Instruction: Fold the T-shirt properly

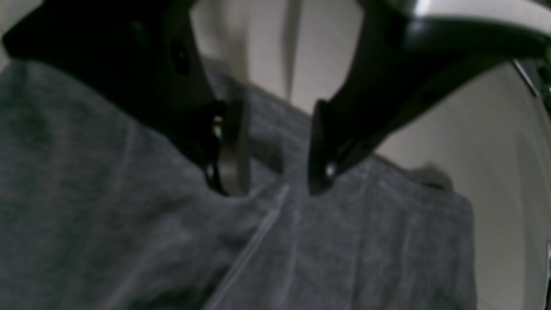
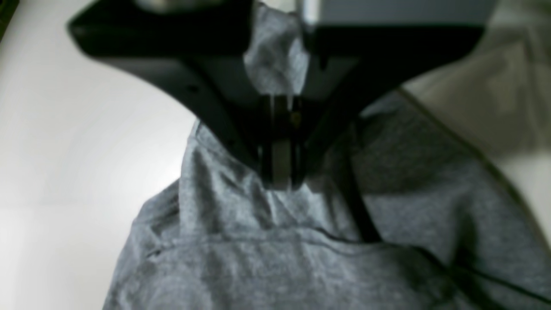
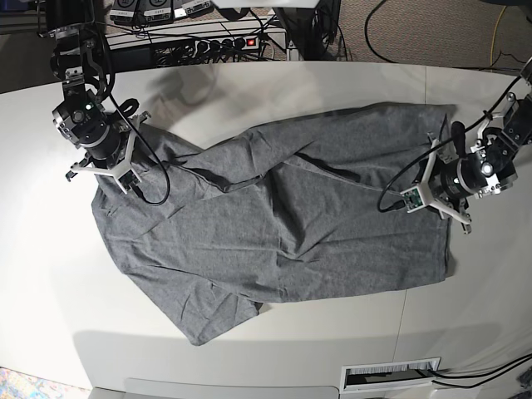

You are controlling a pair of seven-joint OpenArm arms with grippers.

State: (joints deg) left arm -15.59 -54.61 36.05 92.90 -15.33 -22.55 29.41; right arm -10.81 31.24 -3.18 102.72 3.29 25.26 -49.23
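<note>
The grey T-shirt (image 3: 291, 224) lies spread and wrinkled across the white table (image 3: 249, 91), with one sleeve toward the front edge. My right gripper (image 3: 116, 170) is at the shirt's far left corner. In the right wrist view this gripper (image 2: 280, 181) is shut on a pinch of T-shirt (image 2: 280, 267), and a tuft of cloth pokes up between the fingers. My left gripper (image 3: 440, 187) hovers over the shirt's right edge. In the left wrist view its jaws (image 1: 275, 187) stand open just above the T-shirt (image 1: 129, 237), with nothing between them.
A power strip with cables (image 3: 224, 41) sits behind the table's back edge. A vent slot (image 3: 391, 374) lies below the front edge. Bare white tabletop surrounds the shirt on all sides.
</note>
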